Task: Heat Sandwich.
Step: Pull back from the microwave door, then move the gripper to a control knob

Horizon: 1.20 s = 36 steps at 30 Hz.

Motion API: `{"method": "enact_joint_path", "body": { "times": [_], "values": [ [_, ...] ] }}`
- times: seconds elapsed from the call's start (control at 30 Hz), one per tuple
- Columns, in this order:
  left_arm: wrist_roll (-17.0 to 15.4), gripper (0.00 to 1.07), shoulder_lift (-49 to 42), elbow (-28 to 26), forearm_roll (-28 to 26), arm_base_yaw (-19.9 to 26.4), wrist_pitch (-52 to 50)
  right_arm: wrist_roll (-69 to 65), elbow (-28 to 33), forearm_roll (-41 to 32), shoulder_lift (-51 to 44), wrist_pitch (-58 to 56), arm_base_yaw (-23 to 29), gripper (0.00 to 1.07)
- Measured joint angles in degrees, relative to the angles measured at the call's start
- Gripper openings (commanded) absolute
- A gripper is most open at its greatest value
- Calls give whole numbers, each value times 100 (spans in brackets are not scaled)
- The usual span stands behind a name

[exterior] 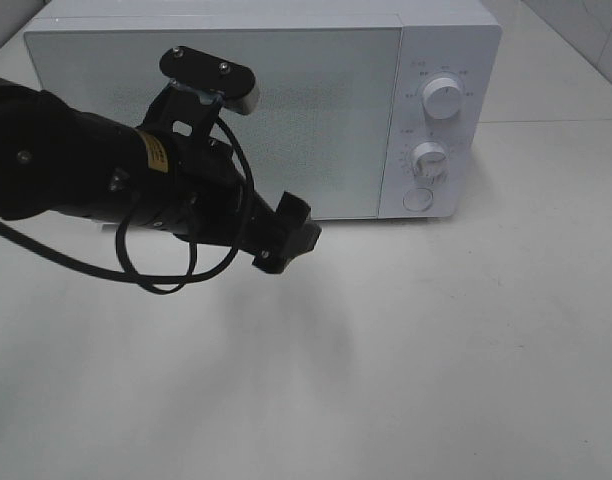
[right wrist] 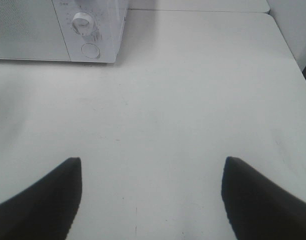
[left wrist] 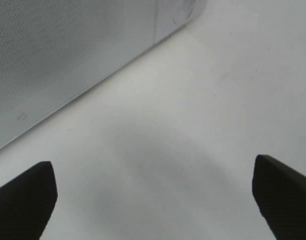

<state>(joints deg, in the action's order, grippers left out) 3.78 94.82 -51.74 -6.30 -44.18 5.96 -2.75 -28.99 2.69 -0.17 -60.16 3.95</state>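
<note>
The sandwich is out of view in every frame. A white microwave [exterior: 316, 110] stands at the back of the table with its door closed; part of it also appears in the left wrist view [left wrist: 68, 55] and the right wrist view [right wrist: 53, 30]. My left gripper [exterior: 291, 235] hovers above the table just in front of the door's lower edge. In its wrist view the left gripper [left wrist: 153, 200] is open, with only bare table between the fingers. My right gripper [right wrist: 153, 195] is open over the bare table, well to the right of the microwave, holding nothing.
The microwave's control panel has two round knobs [exterior: 444, 100] [exterior: 428, 158] and a round button [exterior: 418, 199] below them. The black left arm [exterior: 76, 170] with its looping cable stretches across the door front. The white table [exterior: 436, 350] extends in front and to the right.
</note>
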Motion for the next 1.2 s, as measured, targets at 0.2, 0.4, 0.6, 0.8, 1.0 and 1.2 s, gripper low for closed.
{"method": "enact_joint_path", "body": {
  "times": [0.2, 0.4, 0.6, 0.8, 1.0, 1.2],
  "values": [
    [-92, 101, -378, 0, 332, 0, 1289, 0, 0, 0, 0, 0, 0, 75],
    [-252, 101, -625, 0, 413, 178, 1782, 0, 0, 0, 0, 0, 0, 75],
    [-430, 101, -917, 0, 418, 934, 2378, 0, 0, 0, 0, 0, 0, 75],
    [-447, 101, -1404, 0, 424, 2057, 2939, 0, 0, 0, 0, 0, 0, 75],
    [-378, 101, -1799, 0, 430, 2899, 3340, 0, 0, 0, 0, 0, 0, 75],
    [-378, 101, -2091, 0, 378, 3575, 3816, 0, 0, 0, 0, 0, 0, 75]
  ]
}}
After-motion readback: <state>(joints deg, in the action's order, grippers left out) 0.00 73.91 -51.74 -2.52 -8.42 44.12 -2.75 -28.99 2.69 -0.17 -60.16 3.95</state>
